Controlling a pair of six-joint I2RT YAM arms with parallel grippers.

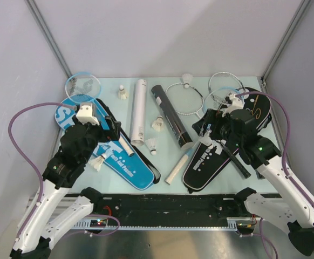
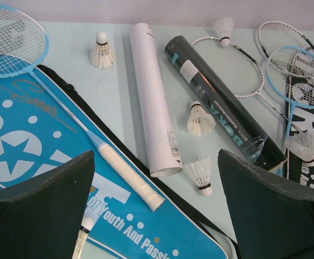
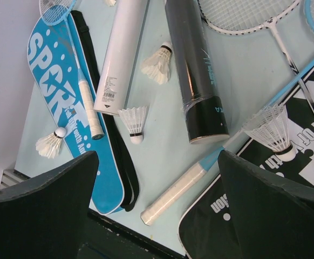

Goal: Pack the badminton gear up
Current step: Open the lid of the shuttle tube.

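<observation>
Four thin-framed rackets are spread over the pale mint tabletop (image 1: 106,86). One light blue racket (image 2: 100,144) rests its white wrapped grip on the blue cover (image 1: 122,164), and a second light blue racket (image 3: 184,186) lies along the near edge of the black cover (image 1: 208,167). Two silver rackets (image 2: 230,67) lie at the far side, their strings a fine white mesh. Between the covers I see a matte white tube (image 1: 139,110) and a glossy black tube (image 1: 170,116), both long cylinders, near each other but apart. Feather shuttlecocks (image 2: 200,175) with round cork tips are scattered around the tubes, with one more at the blue cover's edge and another on the black cover. Both covers are flat, racket-shaped and printed with white lettering. Plain grey-white walls (image 1: 173,32) with metal struts box the tabletop in. My left arm is bent forward with the left tool (image 2: 154,159) hanging over the blue cover, fingers spread fully apart and empty. The right arm mirrors it, with the right tool (image 3: 157,159) above the black cover, likewise wide apart with nothing held.
</observation>
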